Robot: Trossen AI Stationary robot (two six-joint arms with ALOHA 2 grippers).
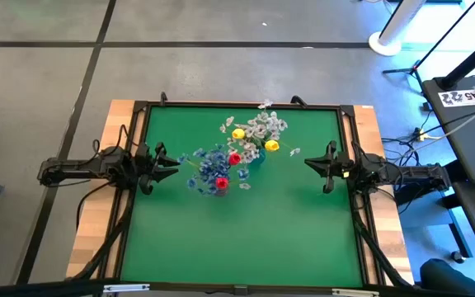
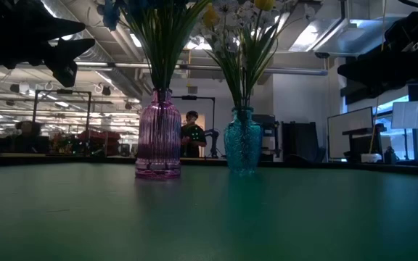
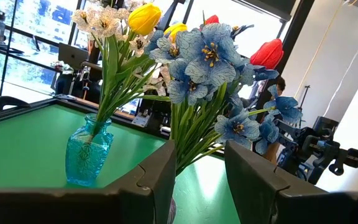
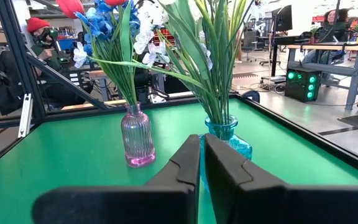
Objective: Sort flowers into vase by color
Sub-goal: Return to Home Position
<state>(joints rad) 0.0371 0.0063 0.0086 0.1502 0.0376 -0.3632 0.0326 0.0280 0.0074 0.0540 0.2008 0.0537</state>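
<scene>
Two glass vases stand on their bases mid-table. The pink vase [image 2: 158, 138] [image 4: 137, 137] holds blue sprays [image 3: 210, 62] and red tulips [image 3: 266, 53] by their stems. The teal vase [image 2: 243, 141] [image 3: 89, 152] holds white sprays [image 1: 266, 125] and yellow tulips [image 3: 143, 17]. My left gripper [image 1: 170, 165] [image 3: 197, 180] hovers open on the table's left side, pointing at the pink vase's bouquet [image 1: 213, 173]. My right gripper [image 1: 310, 162] [image 4: 202, 162] hovers shut on the right side, pointing at the teal vase [image 4: 229, 134]. Neither touches anything.
The green mat [image 1: 246, 231] is framed by a dark raised rim [image 1: 237, 106] on a wooden table. Bare mat lies between the vases and the near edge. Beyond the table are desks, equipment and people [image 2: 191, 134] in the room.
</scene>
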